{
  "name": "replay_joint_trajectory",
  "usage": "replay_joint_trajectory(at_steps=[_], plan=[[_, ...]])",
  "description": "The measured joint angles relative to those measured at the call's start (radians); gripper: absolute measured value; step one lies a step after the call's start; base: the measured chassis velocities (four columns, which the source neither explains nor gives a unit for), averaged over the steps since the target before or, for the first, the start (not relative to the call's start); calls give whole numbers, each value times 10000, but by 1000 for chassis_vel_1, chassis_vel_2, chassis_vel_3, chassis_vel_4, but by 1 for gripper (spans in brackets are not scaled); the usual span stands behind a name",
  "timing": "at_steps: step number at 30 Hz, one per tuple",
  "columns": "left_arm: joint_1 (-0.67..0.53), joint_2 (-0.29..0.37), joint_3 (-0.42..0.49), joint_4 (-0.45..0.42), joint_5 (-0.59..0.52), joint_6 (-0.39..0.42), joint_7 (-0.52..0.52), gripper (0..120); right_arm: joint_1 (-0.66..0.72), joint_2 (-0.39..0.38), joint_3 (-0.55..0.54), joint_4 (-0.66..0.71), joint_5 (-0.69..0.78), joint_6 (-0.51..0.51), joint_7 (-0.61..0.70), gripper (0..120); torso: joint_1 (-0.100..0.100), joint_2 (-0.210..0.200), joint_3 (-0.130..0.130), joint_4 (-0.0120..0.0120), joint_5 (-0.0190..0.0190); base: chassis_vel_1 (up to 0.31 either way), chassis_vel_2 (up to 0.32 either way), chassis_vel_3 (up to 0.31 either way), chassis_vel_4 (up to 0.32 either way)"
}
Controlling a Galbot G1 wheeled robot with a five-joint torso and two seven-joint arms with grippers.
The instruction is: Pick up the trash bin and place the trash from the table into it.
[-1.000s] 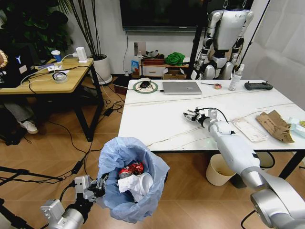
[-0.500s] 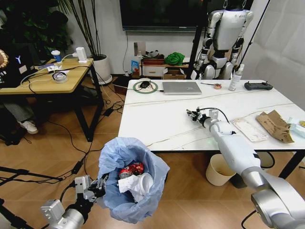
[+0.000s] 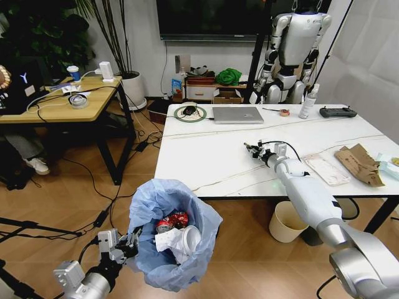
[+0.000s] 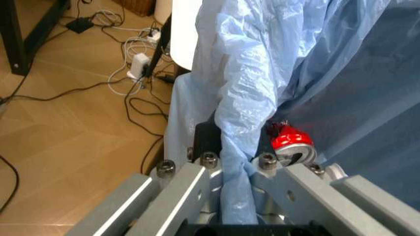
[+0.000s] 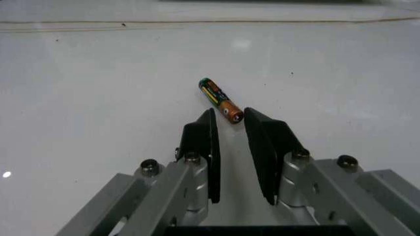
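The trash bin (image 3: 168, 233), lined with a bulging light-blue bag, hangs low at the left, off the table's near left corner. My left gripper (image 3: 129, 242) is shut on its rim, and the bag (image 4: 239, 128) is pinched between the fingers. A crushed red can (image 4: 288, 141) and white wrappers (image 3: 177, 242) lie inside. My right gripper (image 5: 229, 117) is nearly closed, low over the white table (image 3: 206, 156). A small green-and-orange battery (image 5: 221, 100) lies just ahead of its fingertips. Torn brown cardboard (image 3: 360, 164) and clear packaging (image 3: 326, 169) lie at the table's right.
A silver laptop (image 3: 238, 114), black controller (image 3: 338, 112), spray bottle (image 3: 308, 101) and tape roll (image 3: 284, 112) sit along the table's far side. A cream bin (image 3: 287, 222) stands under the table. A wooden desk (image 3: 62, 103) is at the left, with cables on the floor.
My right gripper has crept a little farther along the tabletop toward the right. The left gripper and the bin have stayed put.
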Motion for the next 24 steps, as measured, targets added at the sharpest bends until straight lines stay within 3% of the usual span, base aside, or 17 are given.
replay_joint_trajectory(at_steps=[24], plan=[[8,-2,-5,-30,24,-5,-7,0,11,-81,-47,285,33,13,20,16,0,-1,1,1,2,0,0,0,0]])
